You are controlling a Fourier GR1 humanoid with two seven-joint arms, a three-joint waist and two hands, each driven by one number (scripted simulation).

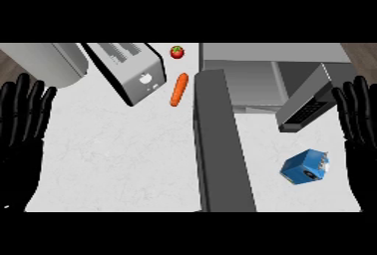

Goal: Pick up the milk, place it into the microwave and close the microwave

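We see the milk carton [305, 168], blue, lying tilted on the white desk [117, 159] at the right, in front of the microwave [254, 74] and just below its keypad panel [305, 102]. The door stands swung out toward us to the left of the milk, with the keypad on the separate panel at the right; the microwave cavity looks grey and we can't tell what is inside. The dark grey open door [221, 144] runs down the desk between the milk and the left half. Left robot hand [22, 117] sits at the left edge, fingers straight and spread, holding nothing. Right robot hand [357, 114] sits at the right edge, fingers straight up, also holding nothing, apart from the carton. At the back: a toaster [136, 72], a carrot [179, 89] beside it, a tomato [177, 52] above the carrot.
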